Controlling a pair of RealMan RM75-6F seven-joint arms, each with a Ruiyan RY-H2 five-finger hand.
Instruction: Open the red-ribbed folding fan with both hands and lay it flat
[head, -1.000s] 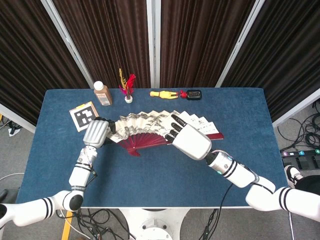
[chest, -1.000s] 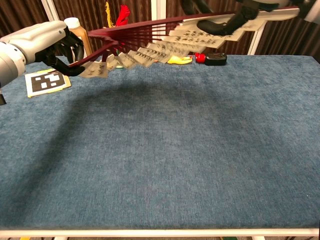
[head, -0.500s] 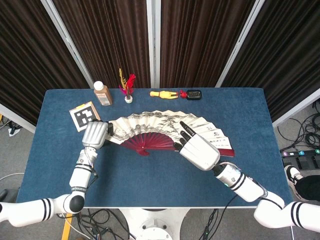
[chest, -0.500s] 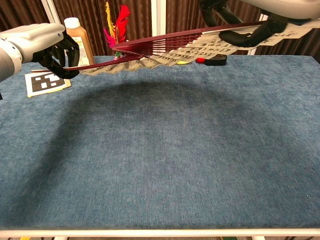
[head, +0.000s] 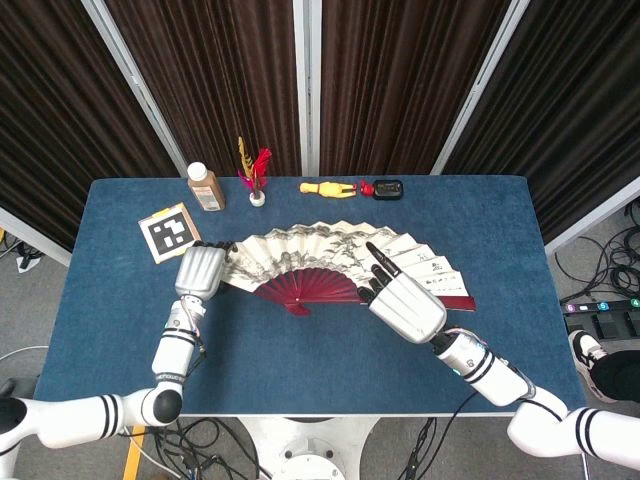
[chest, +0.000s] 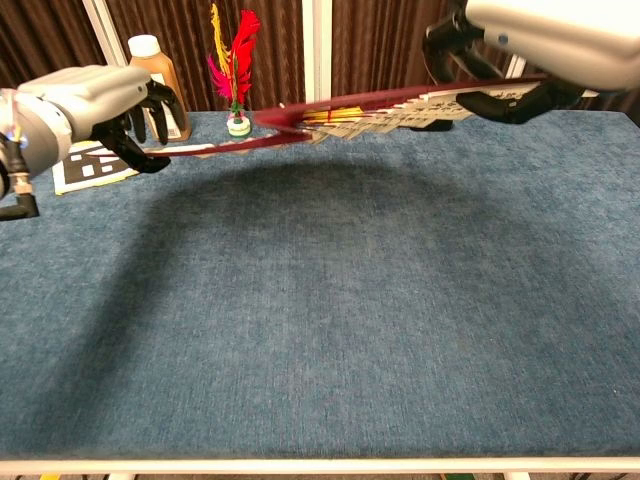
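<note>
The folding fan is spread wide, with dark red ribs meeting at a pivot and a cream leaf painted with ink scenes. In the chest view the fan hangs edge-on above the blue table. My left hand grips its left end rib, and the chest view shows that left hand at the left with fingers curled round the rib. My right hand holds the right end, fingers lying over the leaf. In the chest view the right hand sits at the upper right, holding the fan.
Along the far edge of the blue table stand a brown bottle, a feather shuttlecock, a yellow toy and a small black device. A marker card lies at the far left.
The fan has spread wider and dropped lower, its right end still higher. My right hand has moved right and toward the table's near side; the left hand has shifted slightly right.
</note>
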